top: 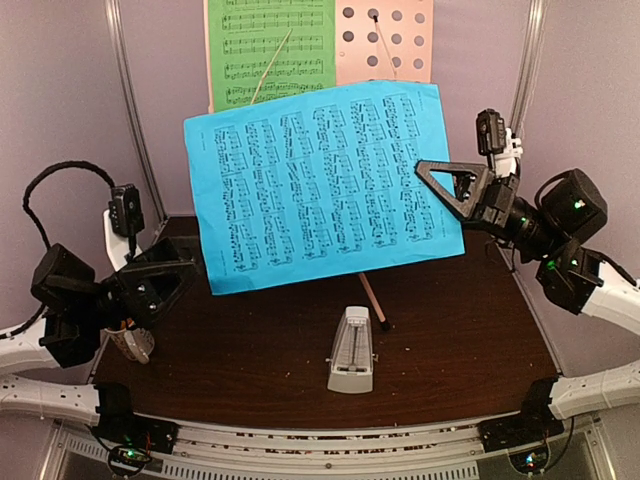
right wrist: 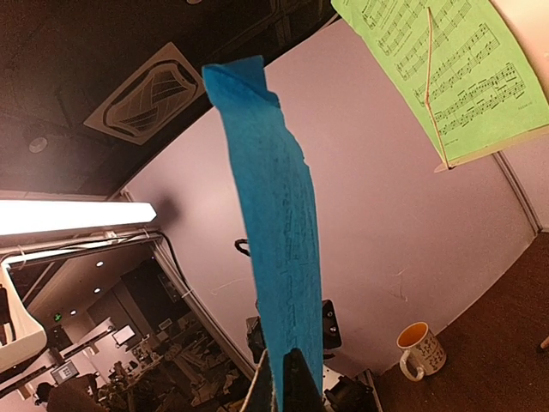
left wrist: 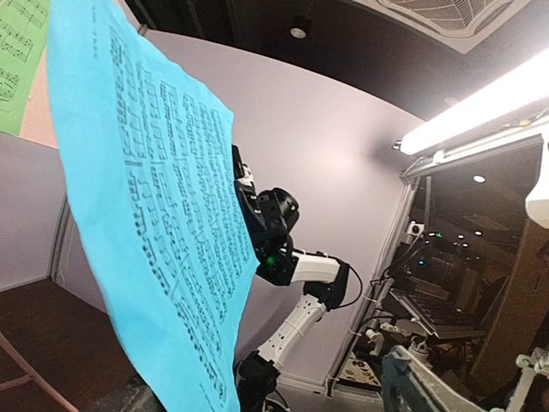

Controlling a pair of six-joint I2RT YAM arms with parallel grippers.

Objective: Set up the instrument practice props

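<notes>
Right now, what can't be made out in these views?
Stand, top view: the blue sheet covers most of its desk and legs.
Green sheet, top view: top cut by the frame edge, bottom behind the blue sheet.
Left jaws: missing from the left wrist view, hidden under the left arm from above; open or shut unclear.
Mug: in the top view, mostly behind that arm.

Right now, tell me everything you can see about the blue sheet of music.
The blue sheet is a large, thin paper page printed with dense black staves. It hangs tilted in the air in front of the green sheet and pink stand. The right gripper pinches its right edge; whether the left gripper holds it cannot be told.
</notes>
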